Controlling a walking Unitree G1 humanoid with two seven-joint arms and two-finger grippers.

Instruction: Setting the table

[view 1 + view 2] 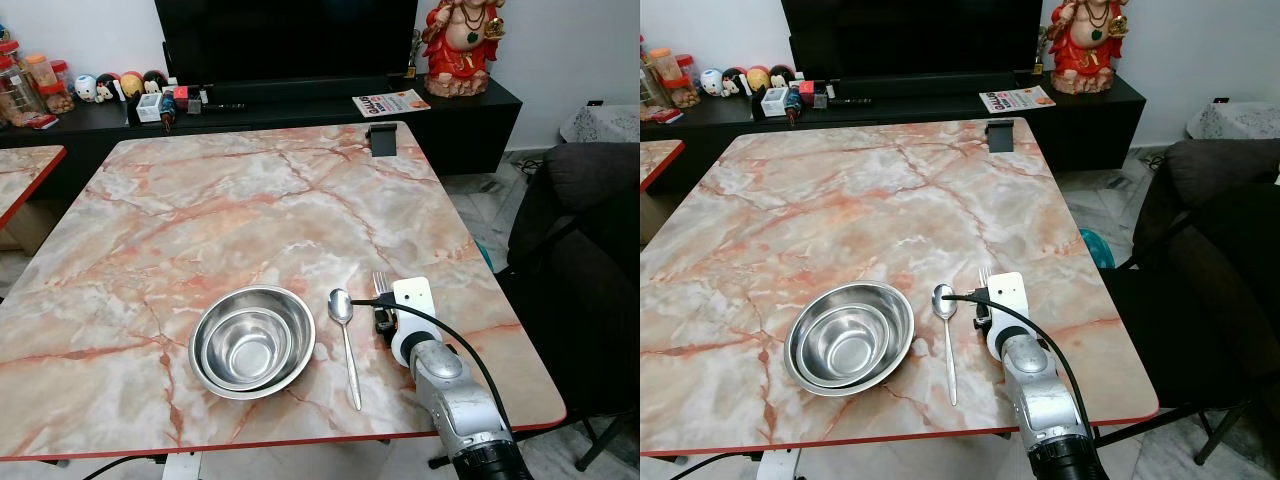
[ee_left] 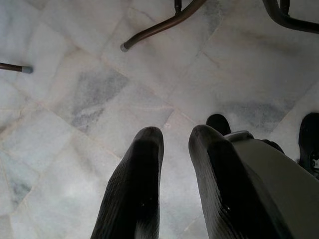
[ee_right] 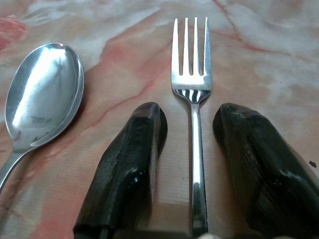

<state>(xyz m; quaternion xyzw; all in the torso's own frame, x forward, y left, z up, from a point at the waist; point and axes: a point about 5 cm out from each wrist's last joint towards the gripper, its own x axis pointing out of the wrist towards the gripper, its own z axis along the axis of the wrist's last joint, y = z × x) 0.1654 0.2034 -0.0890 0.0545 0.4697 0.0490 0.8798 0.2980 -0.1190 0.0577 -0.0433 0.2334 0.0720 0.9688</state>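
the right arm reaches forward over the near edge of the marble table (image 1: 250, 200), toward its near right corner, wrist low and level with a black cable looping over it; the right gripper (image 3: 190, 149) lies flat at the tabletop, its two black fingers (image 3: 129, 169) parted a little — one on each side of the fork (image 3: 192, 84), whose handle runs down the gap between them; the fingers stand just beside the handle without visibly touching it, so the fork lies on the table rather than held; its tines point toward the far edge of the table, past the fingertips.

the spoon (image 1: 344, 340) lies just beside the fork on its left, bowl toward the far edge, handle toward the near edge; left of the spoon, near the middle of the near edge, sit two stacked steel bowls (image 1: 252, 340), the smaller nested inside the larger, apart from the spoon.

the left arm hangs down beside the table; the left gripper (image 2: 174, 149) points at the pale marble floor (image 2: 75, 99) with its fingers narrowly apart and nothing between them; thin chair legs (image 2: 159, 27) cross the floor beyond it.

at the far edge of the table a small dark stand (image 1: 383, 138) sits toward the far right corner; beyond it runs a black tv unit (image 1: 300, 110) with a red figurine (image 1: 462, 45) and a magazine (image 1: 390, 102) on it.
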